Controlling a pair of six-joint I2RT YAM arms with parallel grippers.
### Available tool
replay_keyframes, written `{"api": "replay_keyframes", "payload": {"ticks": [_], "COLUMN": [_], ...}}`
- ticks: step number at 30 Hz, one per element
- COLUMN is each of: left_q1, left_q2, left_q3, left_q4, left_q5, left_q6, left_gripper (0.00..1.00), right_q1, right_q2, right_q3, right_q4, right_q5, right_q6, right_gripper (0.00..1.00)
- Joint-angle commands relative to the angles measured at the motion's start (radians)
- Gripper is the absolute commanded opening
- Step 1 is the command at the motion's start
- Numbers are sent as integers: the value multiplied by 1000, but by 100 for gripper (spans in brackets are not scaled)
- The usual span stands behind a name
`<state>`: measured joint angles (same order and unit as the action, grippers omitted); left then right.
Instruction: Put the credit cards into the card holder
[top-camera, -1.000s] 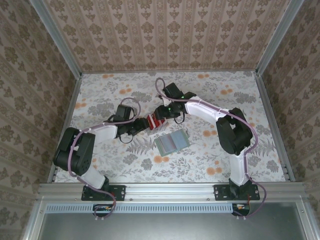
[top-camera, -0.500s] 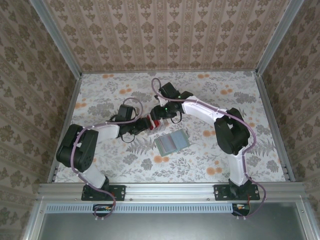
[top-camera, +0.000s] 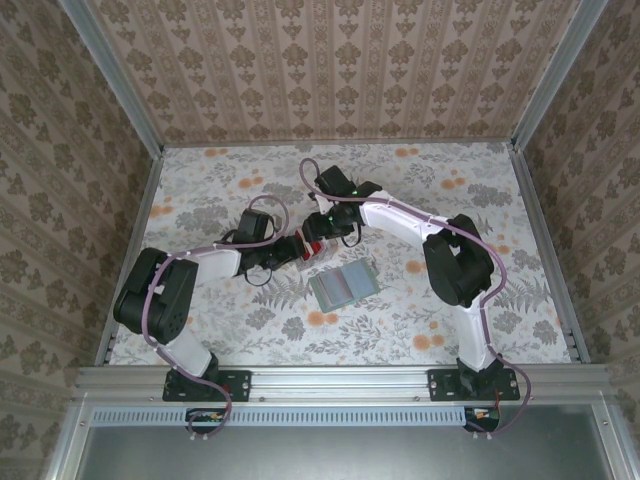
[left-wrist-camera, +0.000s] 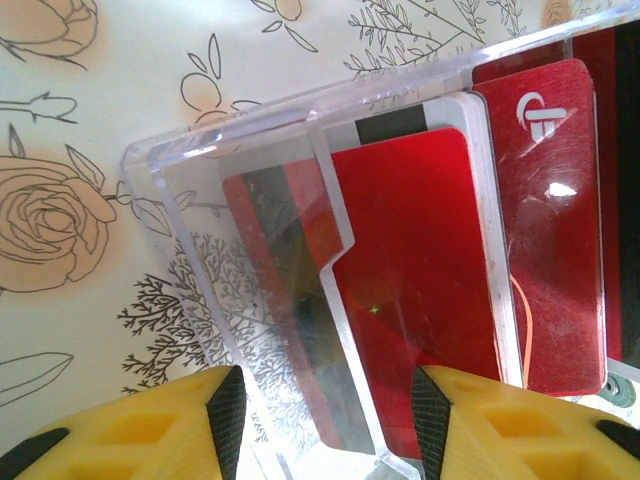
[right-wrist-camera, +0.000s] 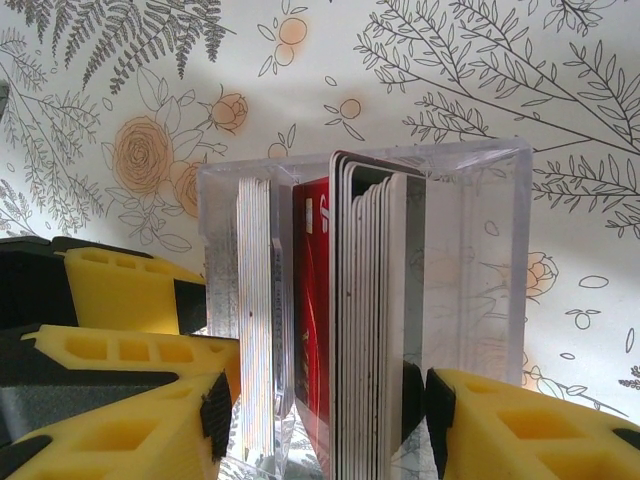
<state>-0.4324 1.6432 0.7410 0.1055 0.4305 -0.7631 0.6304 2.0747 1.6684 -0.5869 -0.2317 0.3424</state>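
Clear plastic box (left-wrist-camera: 262, 262) packed with red credit cards (left-wrist-camera: 415, 270) stands on my floral table (top-camera: 420, 320) just behind the open card holder (top-camera: 343, 284). My left gripper (left-wrist-camera: 330, 425) pinches the box's walls. My right gripper (right-wrist-camera: 325, 410) straddles the card stack, jaws half-spread; pinching or not, I cannot tell.

The credit cards (right-wrist-camera: 350, 300), red-faced with pale edges, stand on edge, packed side by side inside a clear box (right-wrist-camera: 480, 250). The grey-green card holder (top-camera: 343, 284) lies open and flat on the counter (top-camera: 220, 180), just beside them.
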Motion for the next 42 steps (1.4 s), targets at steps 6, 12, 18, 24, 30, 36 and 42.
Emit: {"api": "replay_keyframes", "payload": {"ticks": [6,12,18,24,30,36,42], "left_q1": [-8,-9,-8,-9,-13,-16,-17], "left_q2": [13,13,13,12,15,17,21], "left_q3": [29,29,29,31,35,38,45], "left_q4": [-20,-19,-20,-22,-22,-26,-30], "left_q5": [-1,-1,-1,-1,-3,-6,-6], "left_q6": [16,14,14,14,12,12,14], "left_gripper": [51,51,51,51,51,51,51], "right_q1": [15,16,15,15,15,9,-2], "right_q2": [-45,-47,-50,-66,-68,-63,-64], "right_q3": [2,1,2,-1,-2,1,1], "right_q4": [-2,-6,-2,-4,-8,-10,-5], "right_q5": [-23,-18,-21,-17,-9,-11,-37], "right_q6": [-2,-6,-5,-4,-11,-10,-6], "right_gripper": [53,49,44,39,31,29,22]}}
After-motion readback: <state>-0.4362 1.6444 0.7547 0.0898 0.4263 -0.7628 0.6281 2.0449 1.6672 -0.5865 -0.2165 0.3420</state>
